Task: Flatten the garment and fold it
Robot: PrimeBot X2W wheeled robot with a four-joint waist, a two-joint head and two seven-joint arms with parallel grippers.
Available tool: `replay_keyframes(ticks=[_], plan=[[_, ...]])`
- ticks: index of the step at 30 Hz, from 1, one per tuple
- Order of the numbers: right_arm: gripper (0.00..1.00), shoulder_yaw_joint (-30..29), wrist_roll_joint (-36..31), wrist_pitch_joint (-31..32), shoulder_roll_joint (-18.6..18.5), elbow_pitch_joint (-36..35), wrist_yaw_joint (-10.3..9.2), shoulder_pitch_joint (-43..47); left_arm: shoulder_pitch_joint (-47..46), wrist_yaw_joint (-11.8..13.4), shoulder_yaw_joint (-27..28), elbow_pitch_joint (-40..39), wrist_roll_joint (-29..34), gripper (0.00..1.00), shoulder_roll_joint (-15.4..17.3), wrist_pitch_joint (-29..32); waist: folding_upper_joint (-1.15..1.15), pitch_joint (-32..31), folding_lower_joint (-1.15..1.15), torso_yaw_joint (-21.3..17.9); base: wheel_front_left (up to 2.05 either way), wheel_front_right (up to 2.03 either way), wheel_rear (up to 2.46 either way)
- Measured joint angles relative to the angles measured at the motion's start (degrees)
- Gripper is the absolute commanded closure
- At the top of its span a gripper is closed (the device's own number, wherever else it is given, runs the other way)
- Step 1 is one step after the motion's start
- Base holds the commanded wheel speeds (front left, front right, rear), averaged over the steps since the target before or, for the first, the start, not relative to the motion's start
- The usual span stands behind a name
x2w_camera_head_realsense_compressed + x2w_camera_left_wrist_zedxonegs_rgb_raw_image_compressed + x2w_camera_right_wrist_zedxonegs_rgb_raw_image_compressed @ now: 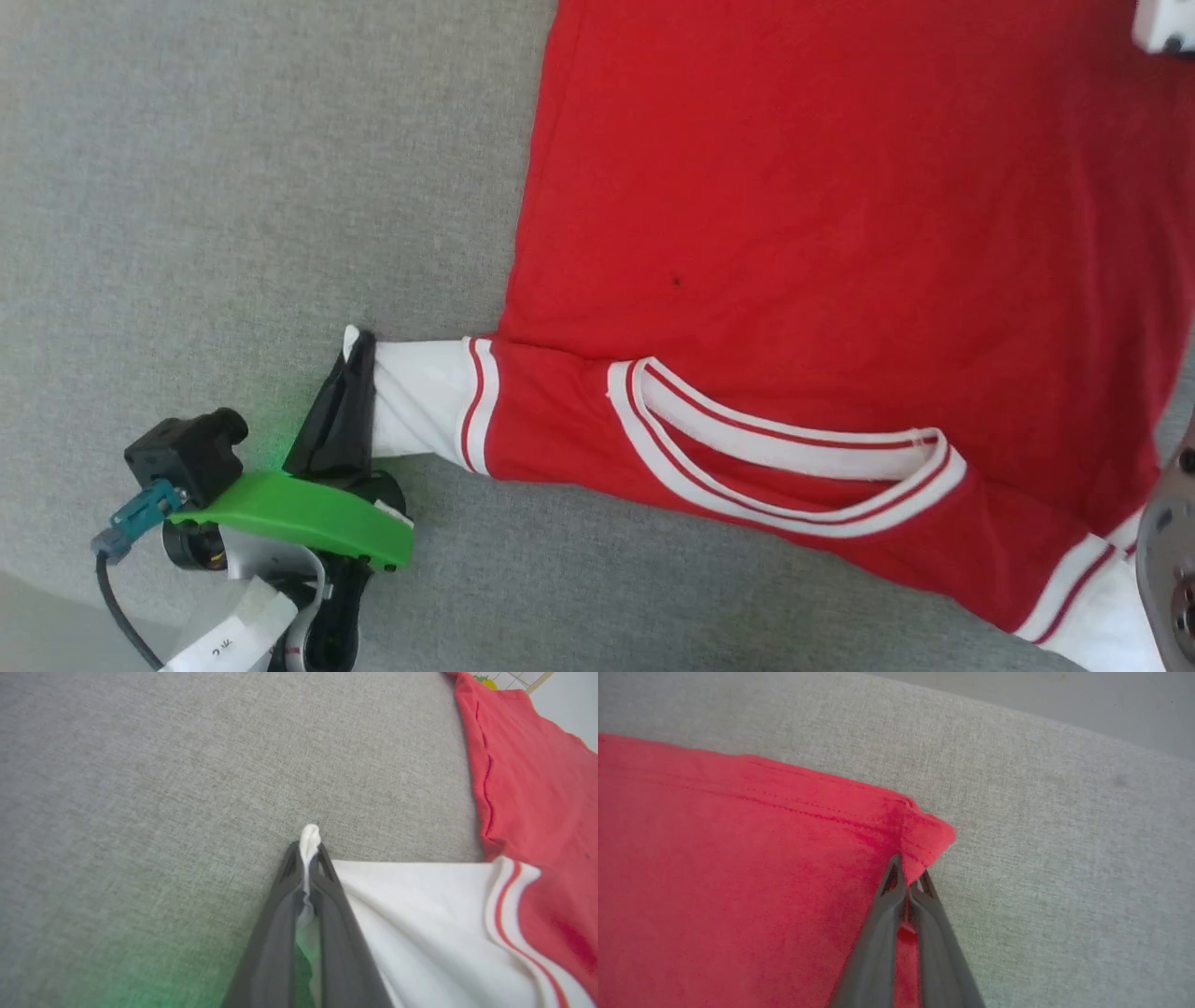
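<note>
Head view: garment (840,187) on grey fabric (233,187), left hand (359,343) pinching sleeve (415,401)

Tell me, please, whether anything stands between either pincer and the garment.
Nothing visible does. The left pincer is shut directly on the white sleeve end, and the right pincer is shut on a red hem corner of the garment.
</note>
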Motion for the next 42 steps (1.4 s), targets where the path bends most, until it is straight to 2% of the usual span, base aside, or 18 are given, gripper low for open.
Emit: replay_keyframes(ticks=[2,7,11,16,21,24,26,29,34,35,36,42], plan=[[1.00,1.20,3.34,-1.72,-0.81,-1.19,0.00,1.68,0.07,0.30,-0.07,0.71,0.27,1.00,0.30,0.48,0.00,-1.46,0.00,-0.41,0.00,0.00,0.00],[1.00,4.78,10.42,-3.19,-6.02,-8.57,0.01,8.15,1.43,1.96,-0.53,1.45,0.99,1.00,1.43,1.99,0.00,-5.92,0.00,-2.00,0.00,0.00,0.00],[1.00,4.30,15.74,-1.91,-9.20,-16.82,0.01,18.17,3.82,3.26,-1.19,1.43,1.37,1.00,2.21,3.42,0.00,-10.37,0.00,-4.27,0.00,0.00,0.00],[1.00,0.71,21.56,1.04,-10.06,-26.72,0.01,35.34,6.22,4.49,-1.57,0.97,1.60,1.00,2.67,4.43,0.00,-16.11,0.00,-7.88,0.00,0.00,0.00],[1.00,-2.29,23.28,0.77,-6.99,-31.99,0.01,51.19,7.73,5.60,-1.70,0.73,1.67,1.00,2.88,5.09,0.00,-20.41,-0.01,-11.18,0.00,0.00,0.00],[1.00,-3.24,23.96,-1.36,-2.49,-32.07,0.00,59.37,8.82,6.05,-1.65,0.69,1.67,1.00,2.91,5.09,0.00,-22.72,-0.01,-13.28,0.00,0.00,0.00],[1.00,-3.34,23.98,-3.32,0.84,-30.59,0.00,63.78,8.95,6.06,-1.82,0.94,1.67,1.00,2.89,5.11,0.00,-24.13,-0.01,-14.59,0.00,0.00,0.00],[1.00,-2.09,24.32,-6.26,3.87,-26.85,-0.01,68.02,8.97,6.06,-1.92,1.48,1.66,1.00,2.89,5.15,0.00,-25.85,-0.01,-16.12,0.00,0.00,0.00],[1.00,0.76,26.24,-10.83,5.41,-22.69,0.00,71.12,8.98,6.06,-2.16,2.66,1.64,1.00,2.87,5.26,0.00,-27.97,-0.01,-17.59,0.00,0.00,0.00],[0.75,0.82,27.26,-12.62,5.46,-22.49,0.00,71.11,8.98,6.06,-2.14,2.82,1.57,1.00,2.86,5.26,0.00,-28.28,-0.01,-17.80,0.00,0.00,0.00],[0.00,0.64,28.06,-14.25,5.57,-22.47,0.00,71.08,8.98,6.06,-2.13,2.92,1.57,1.00,2.85,5.26,0.00,-28.55,-0.01,-17.97,0.00,0.00,0.00],[0.00,-2.50,30.50,-23.37,5.69,-28.11,-0.01,67.86,9.42,6.21,-2.08,3.03,1.49,1.00,2.86,5.25,0.00,-29.63,-0.01,-18.60,0.00,0.00,0.00]])
